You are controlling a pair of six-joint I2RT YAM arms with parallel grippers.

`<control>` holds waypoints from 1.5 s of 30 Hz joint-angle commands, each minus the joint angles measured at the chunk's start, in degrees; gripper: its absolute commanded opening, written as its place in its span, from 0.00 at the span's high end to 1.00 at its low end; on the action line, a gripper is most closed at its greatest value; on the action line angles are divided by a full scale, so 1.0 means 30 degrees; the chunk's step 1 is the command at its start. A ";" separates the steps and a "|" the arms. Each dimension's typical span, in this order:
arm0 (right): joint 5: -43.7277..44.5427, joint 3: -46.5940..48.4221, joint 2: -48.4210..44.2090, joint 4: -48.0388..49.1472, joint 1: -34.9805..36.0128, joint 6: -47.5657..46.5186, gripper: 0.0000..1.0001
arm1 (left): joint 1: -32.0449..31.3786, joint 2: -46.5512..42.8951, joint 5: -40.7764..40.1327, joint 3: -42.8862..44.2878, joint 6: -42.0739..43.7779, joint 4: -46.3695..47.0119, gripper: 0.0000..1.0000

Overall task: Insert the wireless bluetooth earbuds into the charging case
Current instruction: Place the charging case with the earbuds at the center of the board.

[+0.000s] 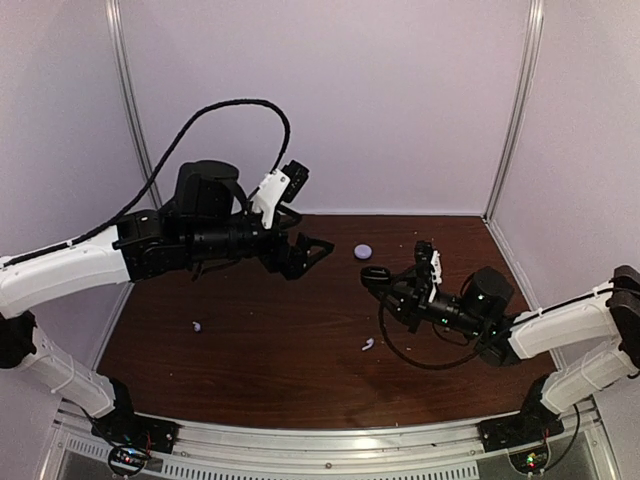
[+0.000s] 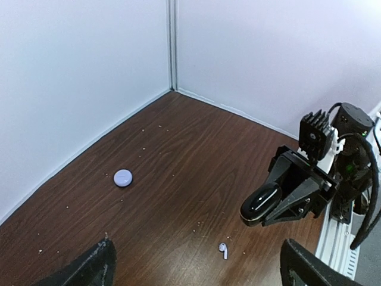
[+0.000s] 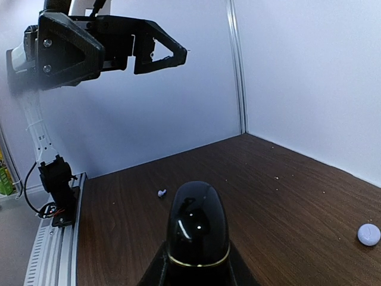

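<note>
Dark wood grain covers the table (image 1: 280, 380), and most of what lies on it is too small to read well. From the left edge the left arm reaches out roughly level, high over the surface, with a black cable (image 1: 240, 105) looping above it. The left gripper (image 1: 310, 258) hangs well clear of the table, jaws spread wide with nothing between them. In its own wrist view only the tips of its fingers (image 2: 89, 268) show, cut off by the bottom edge. Toward the near left corner the left earbud (image 1: 197, 325) is a pale speck whose stem cannot be made out. The charging case (image 1: 363, 251) lies near the middle of the far edge, a round lavender pebble that looks closed, apart from both grippers. Just beside it, on the nearer side, the right gripper (image 1: 377, 277) is pinched on a black oval object (image 1: 372, 271), glossy with a thin gold band. Seen from the right wrist, that object hides nearly all of the fingers gripping it. The right earbud (image 1: 367, 345) lies around the table's middle, nearer the near edge, and its short stem shows clearly from the left wrist. The right arm comes in low from the right edge, its forearm sloping down toward the middle.
</note>
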 commanded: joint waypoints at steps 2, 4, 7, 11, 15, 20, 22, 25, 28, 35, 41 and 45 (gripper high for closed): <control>0.0443 0.2214 0.0579 -0.5568 -0.0531 0.0697 1.00 | 0.1463 0.0283 -0.0958 -0.1225 -0.2601 0.2184 0.02; 0.0316 0.2986 0.1357 -0.6643 -0.0605 0.0749 1.00 | 0.2449 -0.0079 -0.0510 -0.2169 -0.3752 0.3039 0.02; -0.0245 0.4467 0.2913 -0.8041 -0.0674 0.0789 0.98 | 0.3767 -0.0737 -0.0233 -0.3624 -0.5171 0.3973 0.02; -0.0969 0.6967 0.5484 -0.9579 -0.0662 0.0936 0.98 | 0.4631 -0.1550 -0.0618 -0.5071 -0.6088 0.4416 0.02; -0.2000 0.9457 0.8712 -1.0516 -0.0683 0.1266 0.98 | 0.4696 -0.1968 -0.1356 -0.5712 -0.6357 0.4166 0.02; -0.1739 1.2126 1.1579 -1.1292 -0.0677 0.1735 0.98 | 0.4726 -0.2390 -0.2017 -0.6092 -0.6513 0.3365 0.02; -0.1611 1.3454 1.2745 -1.2067 -0.0664 0.1652 0.98 | 0.4756 -0.2561 -0.2043 -0.6332 -0.6599 0.3485 0.02; -0.1237 1.4999 1.4216 -1.2652 -0.0696 0.1726 0.98 | 0.4757 -0.2571 -0.2062 -0.6530 -0.6814 0.3693 0.02; -0.0686 1.6687 1.5380 -1.3618 -0.0692 0.1685 0.98 | 0.4786 -0.2471 -0.2061 -0.6638 -0.6981 0.3845 0.02; -0.0453 1.9267 1.7531 -1.5095 -0.1029 0.1896 0.91 | 0.4816 -0.2481 -0.2348 -0.6831 -0.6952 0.3816 0.03; -0.0546 2.0660 1.8715 -1.5310 -0.1549 0.2463 0.87 | 0.4910 -0.2380 -0.2837 -0.6833 -0.6977 0.3432 0.02; -0.0635 2.1017 1.8855 -1.5577 -0.1787 0.2284 0.69 | 0.5129 -0.2491 -0.2616 -0.6884 -0.7143 0.3448 0.02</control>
